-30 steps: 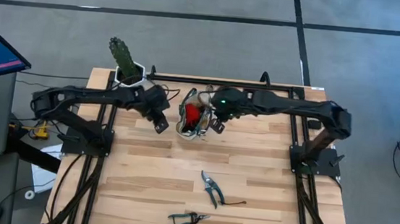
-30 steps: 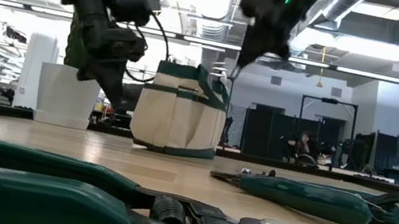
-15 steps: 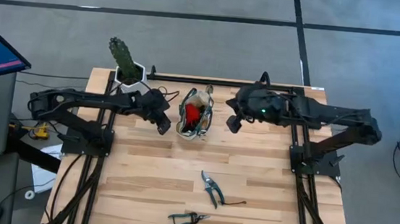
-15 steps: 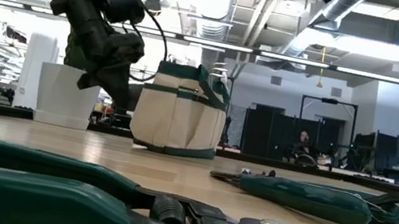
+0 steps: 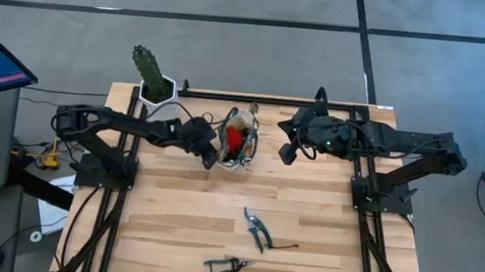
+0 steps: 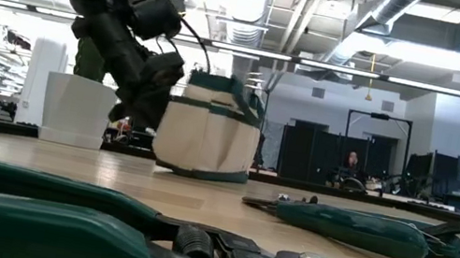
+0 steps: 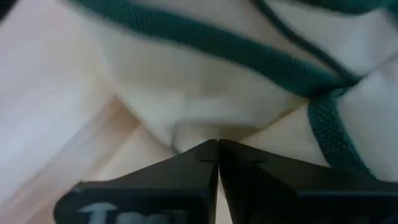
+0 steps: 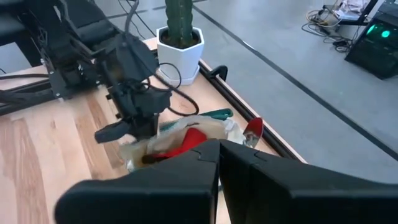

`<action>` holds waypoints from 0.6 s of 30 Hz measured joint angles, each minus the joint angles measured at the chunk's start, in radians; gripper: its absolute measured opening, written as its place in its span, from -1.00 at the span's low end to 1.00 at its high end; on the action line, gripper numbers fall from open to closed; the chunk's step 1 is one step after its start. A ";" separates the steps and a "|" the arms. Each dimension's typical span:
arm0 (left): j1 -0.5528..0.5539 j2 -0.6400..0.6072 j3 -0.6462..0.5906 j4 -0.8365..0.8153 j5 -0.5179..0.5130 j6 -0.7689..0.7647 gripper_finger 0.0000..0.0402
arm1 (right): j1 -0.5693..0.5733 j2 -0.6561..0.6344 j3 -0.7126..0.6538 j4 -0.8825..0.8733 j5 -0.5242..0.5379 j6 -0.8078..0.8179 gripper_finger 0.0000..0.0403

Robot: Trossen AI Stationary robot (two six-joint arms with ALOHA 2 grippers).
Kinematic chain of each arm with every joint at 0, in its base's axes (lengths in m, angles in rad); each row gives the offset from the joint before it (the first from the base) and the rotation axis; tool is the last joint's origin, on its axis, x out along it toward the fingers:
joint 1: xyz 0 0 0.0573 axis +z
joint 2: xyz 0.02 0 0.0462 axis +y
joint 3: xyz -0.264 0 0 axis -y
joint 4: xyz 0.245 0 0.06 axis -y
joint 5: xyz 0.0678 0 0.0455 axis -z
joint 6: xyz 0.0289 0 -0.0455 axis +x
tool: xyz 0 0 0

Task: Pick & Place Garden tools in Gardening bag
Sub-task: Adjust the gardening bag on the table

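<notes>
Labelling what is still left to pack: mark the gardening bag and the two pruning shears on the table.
gardening bag [image 5: 240,142]: high view, its open top
upper pruning shears [image 5: 257,228]: high view, at the pivot
lower pruning shears [image 5: 226,265]: high view, middle of the handles

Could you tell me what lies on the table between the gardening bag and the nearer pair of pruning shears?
Nothing: in the high view, only bare wooden table separates the gardening bag from the nearer pruning shears.
</notes>
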 joint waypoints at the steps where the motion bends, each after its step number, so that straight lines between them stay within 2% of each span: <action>1: -0.016 0.005 0.000 0.027 -0.001 -0.014 -0.99 | 0.000 0.000 0.000 -0.001 0.000 0.000 -1.00; 8: -0.105 0.046 0.002 0.199 -0.065 -0.075 -0.99 | -0.002 0.000 0.000 -0.001 0.013 0.000 -1.00; 18: -0.165 0.219 0.002 0.451 -0.071 -0.171 -0.99 | 0.008 0.000 0.000 0.011 0.017 0.000 -1.00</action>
